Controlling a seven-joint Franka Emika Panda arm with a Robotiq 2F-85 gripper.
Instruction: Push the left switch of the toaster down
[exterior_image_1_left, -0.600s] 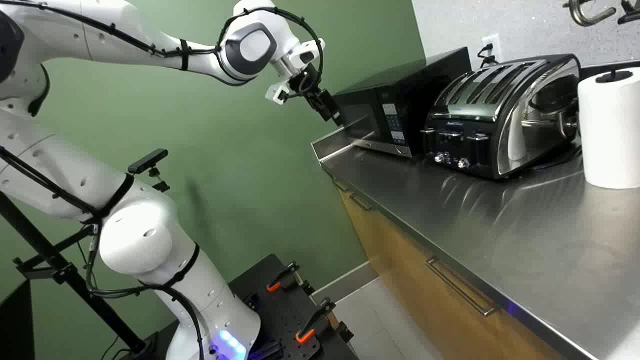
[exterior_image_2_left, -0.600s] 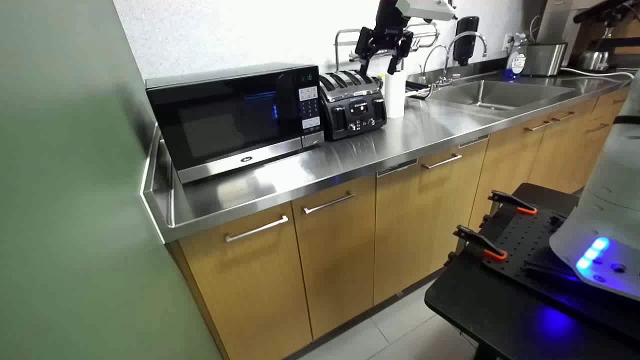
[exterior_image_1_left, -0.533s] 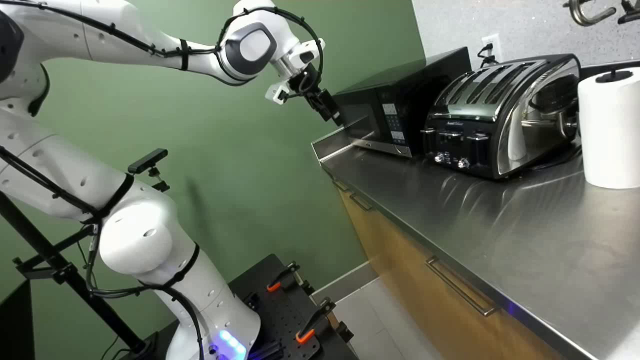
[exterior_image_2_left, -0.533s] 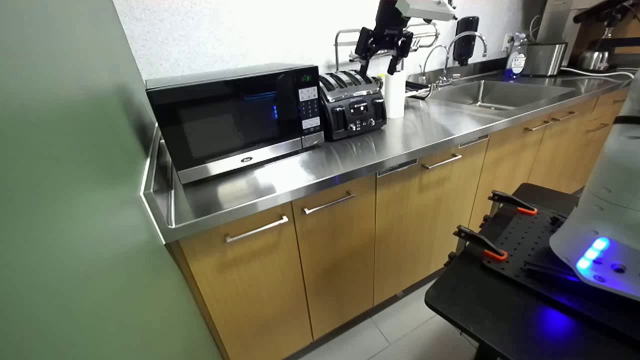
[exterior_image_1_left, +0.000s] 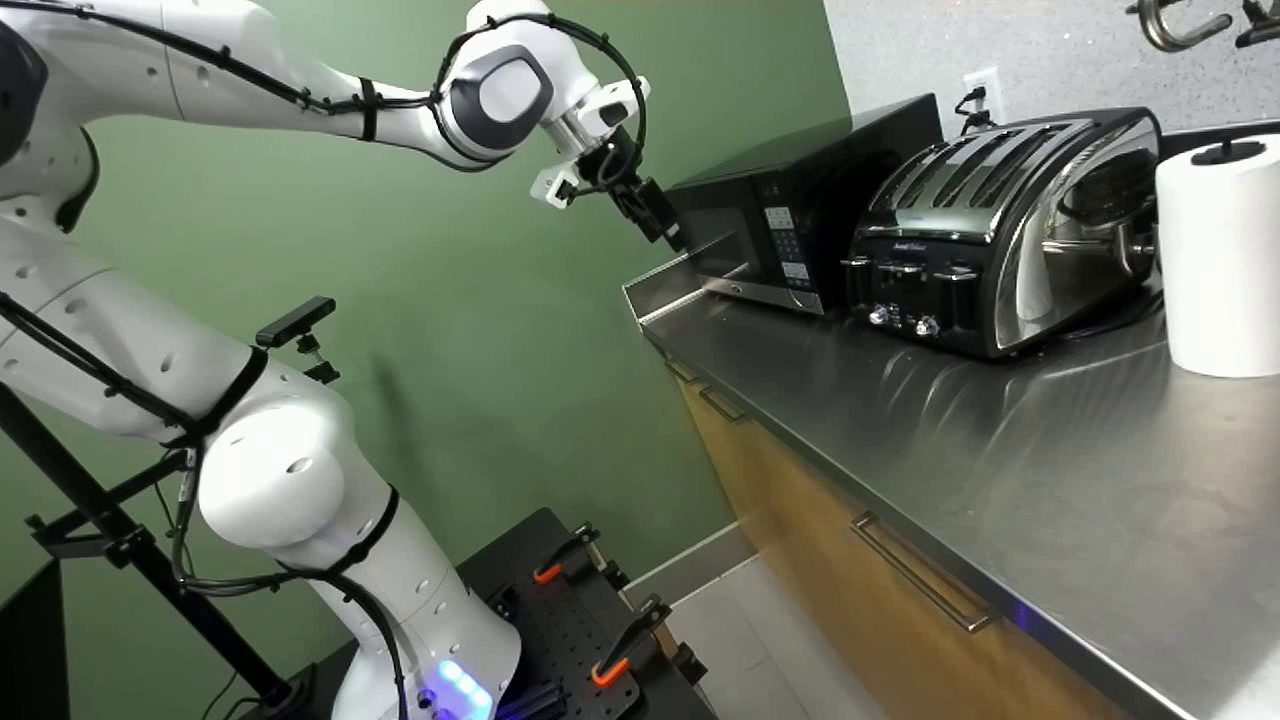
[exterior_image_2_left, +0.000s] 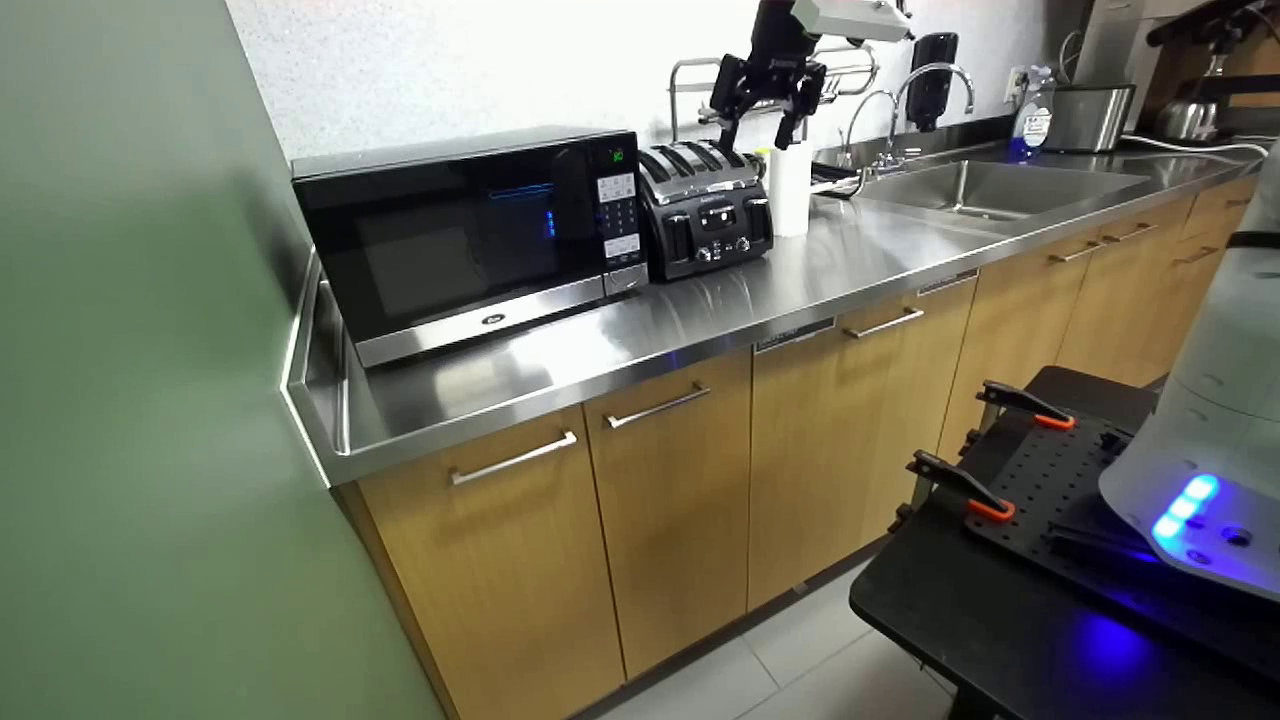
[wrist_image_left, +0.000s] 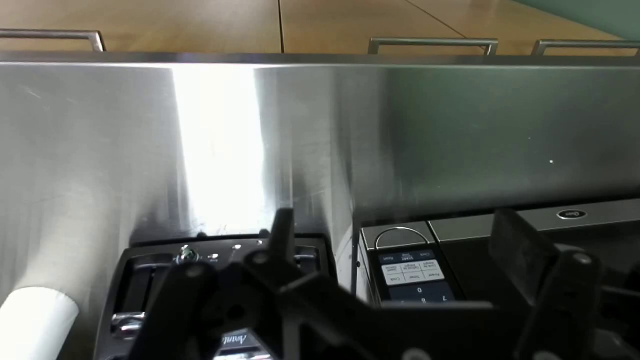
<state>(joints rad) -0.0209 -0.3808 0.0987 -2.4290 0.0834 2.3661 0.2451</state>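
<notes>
From where I'm standing, the toaster (exterior_image_1_left: 1000, 222) is sitting on the counter (exterior_image_1_left: 980, 470), between the microwave (exterior_image_2_left: 470, 240) and the paper towel roll (exterior_image_1_left: 1222, 260). Its back is facing the wall (exterior_image_1_left: 910, 50), probably to be near the outlet (exterior_image_1_left: 990, 80), so its front is facing out for the arm (exterior_image_1_left: 270, 470). The left lever (exterior_image_1_left: 857, 262) is sitting high, level with the right lever (exterior_image_1_left: 957, 274); I'm judging the push not yet done.

The gripper (exterior_image_2_left: 757, 138) is hanging in the air, its fingers (wrist_image_left: 284, 231) standing well apart, gripping nothing, apparently touching nothing. The arm is holding it high with fingers slanting down, likely for clearing the toaster's top edge and pressing from above. In the wrist view, one finger is showing over the toaster's left-lever side and the other over the microwave; the left lever itself is mostly hiding behind the gripper.

I'm guessing the next move is calling for a drop with fingers brought together: spread like this, the outer one is risking a knock on the microwave, just beside that lever. The paper towel roll is standing on the far side, hardly getting in the way.
</notes>
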